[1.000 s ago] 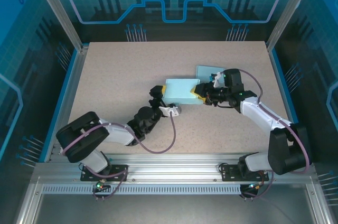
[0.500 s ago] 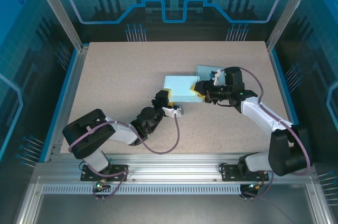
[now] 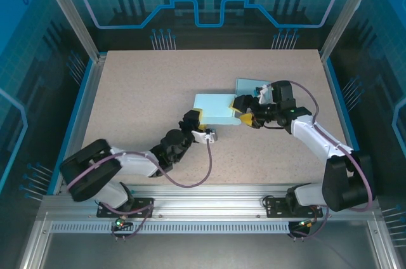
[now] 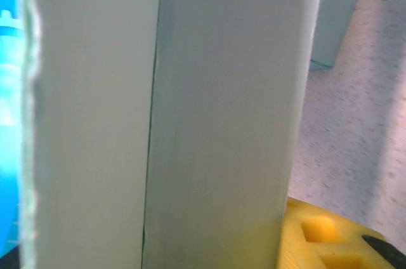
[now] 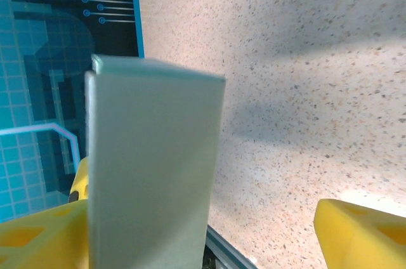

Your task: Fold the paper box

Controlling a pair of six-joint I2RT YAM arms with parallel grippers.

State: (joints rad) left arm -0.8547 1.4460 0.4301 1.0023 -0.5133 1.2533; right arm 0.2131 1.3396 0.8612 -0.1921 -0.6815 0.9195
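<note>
Left gripper [image 3: 198, 117] pinching the near-left corner of the pale-blue paper box [image 3: 216, 108], one yellow pad [image 4: 323, 237] against its wall. Box held in the air above the middle of the speckled surface [image 3: 146, 85]. Right gripper [image 3: 245, 111] spread at the box's right edge, one finger [image 5: 38, 237] beside the wall, the other apart.

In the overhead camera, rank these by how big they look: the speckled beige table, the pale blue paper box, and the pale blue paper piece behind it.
1. speckled beige table
2. pale blue paper box
3. pale blue paper piece, partly hidden by the right arm; full size unsure
</note>
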